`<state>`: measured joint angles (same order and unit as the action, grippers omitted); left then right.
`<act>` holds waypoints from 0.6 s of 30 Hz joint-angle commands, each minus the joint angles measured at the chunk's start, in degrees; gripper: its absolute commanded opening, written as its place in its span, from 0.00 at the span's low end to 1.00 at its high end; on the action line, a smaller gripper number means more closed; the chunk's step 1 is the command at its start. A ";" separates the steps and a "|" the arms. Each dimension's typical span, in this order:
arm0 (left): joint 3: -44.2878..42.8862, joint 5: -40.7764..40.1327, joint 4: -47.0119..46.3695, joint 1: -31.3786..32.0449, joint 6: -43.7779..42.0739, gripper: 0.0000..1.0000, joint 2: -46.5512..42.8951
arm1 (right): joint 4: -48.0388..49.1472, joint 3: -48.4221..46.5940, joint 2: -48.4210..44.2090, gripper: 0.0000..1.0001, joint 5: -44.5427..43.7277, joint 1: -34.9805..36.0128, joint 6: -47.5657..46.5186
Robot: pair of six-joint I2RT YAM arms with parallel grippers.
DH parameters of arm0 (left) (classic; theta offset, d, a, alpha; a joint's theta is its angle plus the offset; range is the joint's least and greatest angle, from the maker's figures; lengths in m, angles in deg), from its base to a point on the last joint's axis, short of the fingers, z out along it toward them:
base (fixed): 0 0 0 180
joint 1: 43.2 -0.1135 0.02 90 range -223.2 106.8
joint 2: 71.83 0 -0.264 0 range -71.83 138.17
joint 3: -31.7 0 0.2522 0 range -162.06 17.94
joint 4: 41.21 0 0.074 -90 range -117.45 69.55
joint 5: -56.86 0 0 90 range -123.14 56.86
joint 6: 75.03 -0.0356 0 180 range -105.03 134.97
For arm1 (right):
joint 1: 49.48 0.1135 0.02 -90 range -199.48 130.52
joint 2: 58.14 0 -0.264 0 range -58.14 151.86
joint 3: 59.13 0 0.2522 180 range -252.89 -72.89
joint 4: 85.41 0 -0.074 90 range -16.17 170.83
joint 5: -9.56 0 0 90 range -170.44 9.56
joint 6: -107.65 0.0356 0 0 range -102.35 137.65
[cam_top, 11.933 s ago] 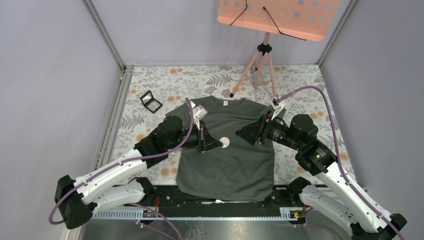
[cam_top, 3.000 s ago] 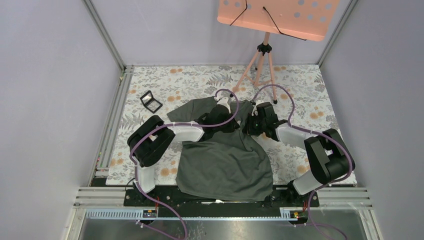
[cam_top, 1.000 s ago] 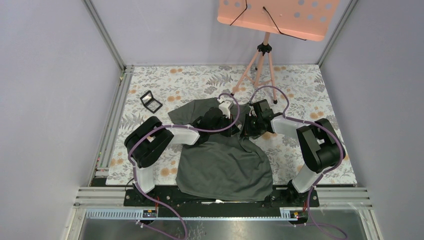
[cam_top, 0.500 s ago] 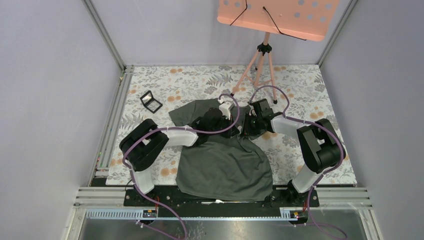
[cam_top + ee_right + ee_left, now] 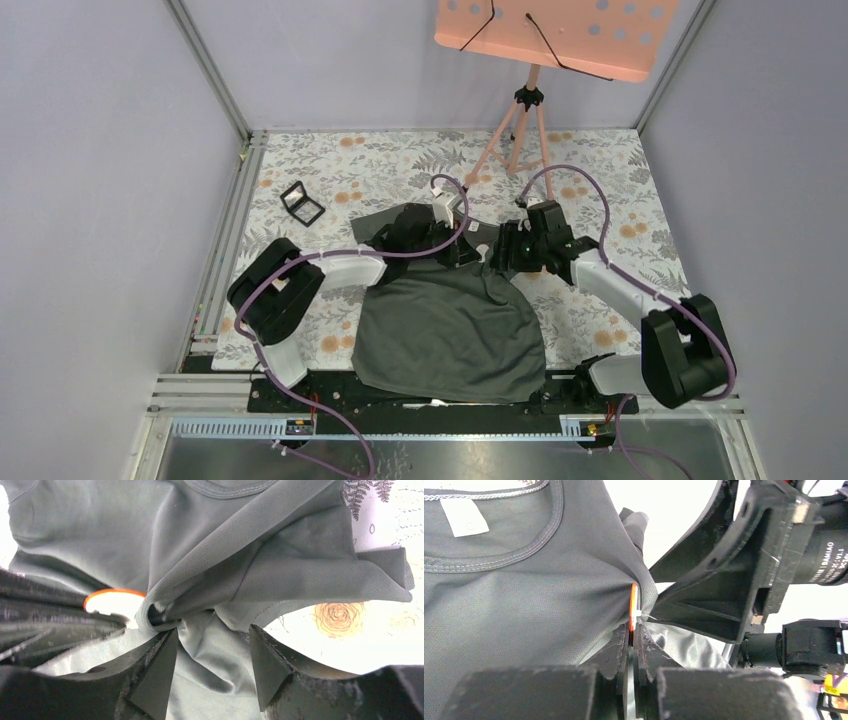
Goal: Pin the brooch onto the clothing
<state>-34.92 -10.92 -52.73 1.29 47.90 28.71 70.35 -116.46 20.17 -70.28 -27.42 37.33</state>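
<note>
The dark grey-green T-shirt [image 5: 450,320] lies on the floral table with its neck end bunched up between both arms. My left gripper [image 5: 633,630] is shut on the brooch [image 5: 634,605], seen edge-on as a thin orange disc pressed into a fold of the shirt [image 5: 524,595] below the white neck label [image 5: 466,517]. My right gripper [image 5: 212,630] is open, with gathered shirt cloth [image 5: 225,545] lying loose between its jaws. The brooch [image 5: 112,600] shows just left of that fold. In the top view the left gripper [image 5: 472,250] and right gripper [image 5: 500,255] nearly meet.
A small black square case [image 5: 302,203] lies open at the table's back left. An orange music stand [image 5: 550,35] on a tripod [image 5: 520,130] stands at the back. Grey walls and a metal rail [image 5: 225,250] bound the floral table.
The right arm has swung its elbow out to the right and nearer, its gripper staying at the bunched cloth. The left arm has shifted a little back and left, still at the collar.
</note>
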 commanded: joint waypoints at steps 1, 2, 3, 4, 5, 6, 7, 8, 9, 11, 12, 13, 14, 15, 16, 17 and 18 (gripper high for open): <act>-2.17 7.33 -3.12 -1.89 0.73 0.00 0.02 | -0.95 2.39 -6.05 0.64 0.27 0.47 -1.20; -2.04 8.36 -3.11 -2.61 0.82 0.00 0.02 | -0.91 3.00 -7.65 0.65 0.37 0.37 -1.21; -1.95 9.27 -3.05 -3.14 1.02 0.00 0.02 | -0.83 3.51 -8.95 0.68 0.58 0.28 -1.30; -1.90 10.72 -2.98 -3.63 1.12 0.00 0.08 | -0.01 4.26 -10.02 0.69 0.98 0.15 -1.51; -1.90 11.99 -2.94 -4.08 1.23 0.00 0.19 | 0.71 4.91 -11.11 0.70 1.63 0.13 -1.88; -2.02 13.63 -2.71 -4.52 1.12 0.00 0.30 | 1.48 5.53 -12.10 0.70 2.56 0.00 -2.37; -2.13 15.20 -2.29 -4.92 0.90 0.00 0.47 | 2.45 6.13 -12.91 0.72 3.77 -0.19 -2.69; -2.08 16.37 -2.05 -5.27 0.57 0.00 0.53 | 3.58 6.82 -13.81 0.72 5.35 -0.44 -3.03; -1.88 17.37 -1.94 -5.55 0.33 0.00 0.54 | 5.24 7.63 -14.68 0.72 7.40 -0.66 -3.36; -1.65 18.85 -1.35 -6.17 -0.34 0.00 0.34 | 9.02 9.64 -16.66 0.72 11.29 -0.77 -4.01; -1.62 19.58 -0.78 -6.39 -0.92 0.00 0.24 | 11.57 10.71 -17.60 0.72 13.46 -0.79 -4.09; -1.75 20.38 -0.07 -6.55 -1.61 0.00 0.15 | 13.31 11.71 -18.77 0.71 14.72 -0.75 -3.73; -1.91 21.26 0.72 -6.65 -2.33 0.00 0.06 | 14.79 12.98 -20.05 0.71 15.61 -0.78 -3.66; -2.08 22.19 1.50 -6.76 -2.94 0.00 0.02 | 15.81 13.56 -20.59 0.71 16.17 -0.75 -3.66; -2.34 23.26 2.32 -6.87 -3.63 0.00 0.02 | 16.43 13.89 -21.15 0.72 16.62 -0.79 -3.76; -2.52 24.56 3.01 -6.87 -4.20 0.00 0.02 | 16.53 13.90 -21.18 0.72 16.99 -0.76 -3.89; -2.65 25.66 3.63 -6.94 -4.72 0.00 0.02 | 16.50 13.81 -21.09 0.72 17.29 -0.79 -4.26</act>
<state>-35.11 7.65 -49.71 -5.38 46.59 28.84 80.56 -102.84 0.47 -57.91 -27.90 34.77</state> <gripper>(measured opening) 0.037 0.717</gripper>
